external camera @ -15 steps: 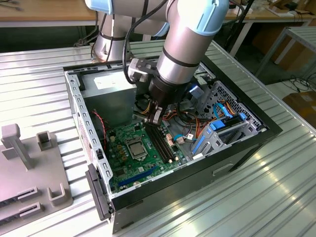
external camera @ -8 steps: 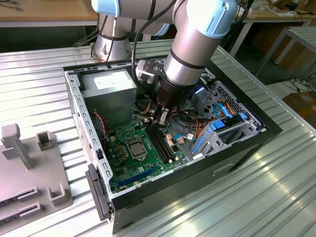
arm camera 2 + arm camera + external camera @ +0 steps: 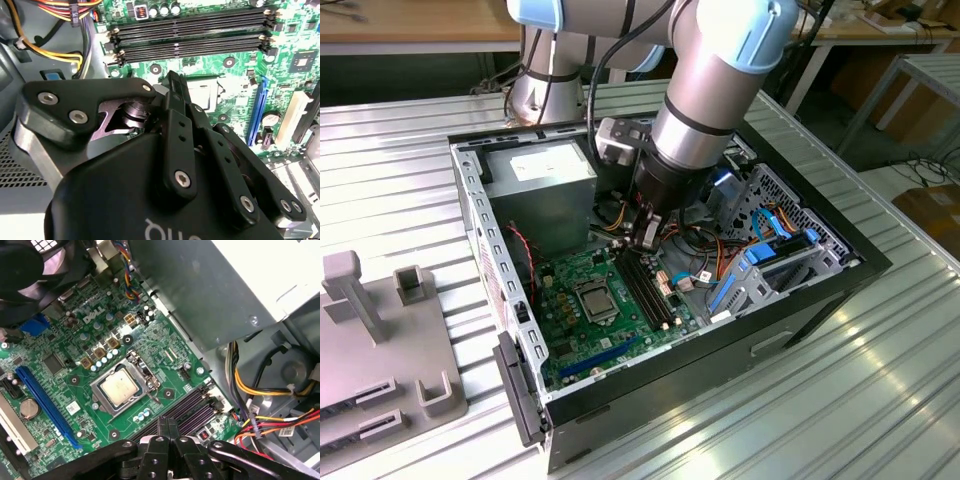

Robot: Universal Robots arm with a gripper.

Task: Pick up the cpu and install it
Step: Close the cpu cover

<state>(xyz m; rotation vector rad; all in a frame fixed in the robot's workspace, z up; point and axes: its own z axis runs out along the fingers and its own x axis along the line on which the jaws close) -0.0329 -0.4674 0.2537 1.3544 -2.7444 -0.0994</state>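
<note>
Open case (image 3: 660,330) lay on the ribbed bench (image 3: 840,400), side panel off, board (image 3: 585,325) exposed face-up for access from above. Arm (image 3: 710,90) reached down into the case; pincer (image 3: 648,238) hung above the far end of the RAM slots (image 3: 650,290), close to the cable bundle (image 3: 705,255), clear of the board.

Cpu (image 3: 120,390) already sat in its socket (image 3: 124,388) near the board's middle, pale square face up, flat and squared within the black-and-metal frame. Also made out in the exterior view as a small pale square (image 3: 595,298) just beside the slots. Load plate appeared shut, thin lever wire lying along one side of the frame — judged latched, though hard to be sure.

Pincer fingertips (image 3: 167,427) seen pressed together in both wrist views, no gap between them, nothing gripped. Closed tips likely suited to poking or pressing rather than grasping. Pincer (image 3: 175,87) pointed toward the socket area, tip standing off from the chip, not touching.

Grey fixture block (image 3: 380,330) sat on the bench by the edge at the exterior view's left, well apart from the case. Power supply (image 3: 540,190) filled the case's far corner.
</note>
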